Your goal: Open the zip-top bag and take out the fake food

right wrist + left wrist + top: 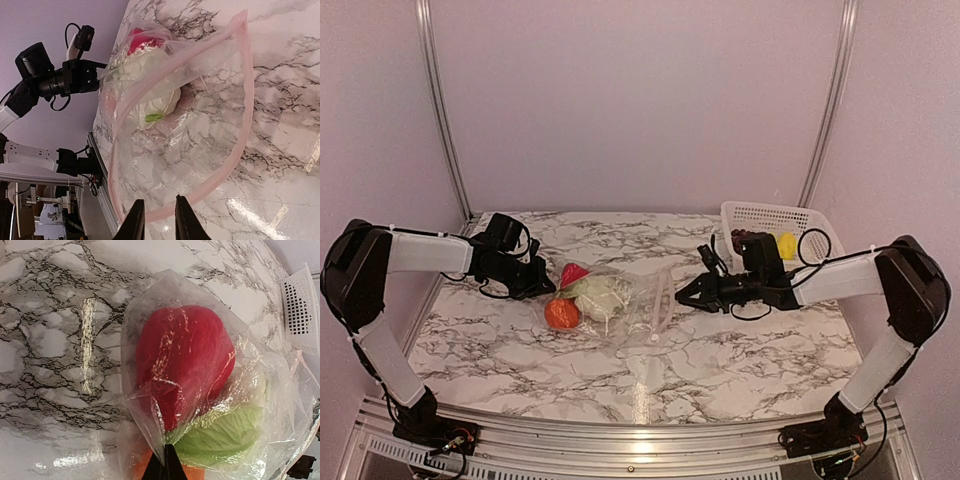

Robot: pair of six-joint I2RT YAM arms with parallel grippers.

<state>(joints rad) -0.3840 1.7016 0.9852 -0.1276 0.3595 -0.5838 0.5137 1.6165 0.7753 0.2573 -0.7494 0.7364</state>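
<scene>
Marbled bench (750, 370) with pale walls behind is what I have on screen.

The zip-top bag (630, 305) lies on it near the middle, between the two arms, clear and crinkled. From the right wrist view its pink zip strip (249, 100) has parted into a wide loop, so the mouth gapes toward the right arm.

Some of the fake food sits bunched in the far, closed end:
- a red piece (185, 360);
- a pale green leafy piece (220, 435) just under it;
- an orange-red ball (561, 313) beside those two.

All three look to be behind the film.

My left fingers (165, 467) are pressed together on a fold of the bag's plastic at that closed end, right by the red piece. In the overhead view the film is drawn up toward them.

My right fingers (134, 222) stand a little apart at the mouth end, with the lower run of the zip strip crossing the gap between them. I cannot tell whether either finger touches the strip.

Further out, a white lattice basket (767, 213) sits at the back right of the bench, behind the right arm and well apart from the bag. A yellow piece (786, 245) lies in it, with a dark purple cluster (744, 239) partly hidden by the arm.
</scene>
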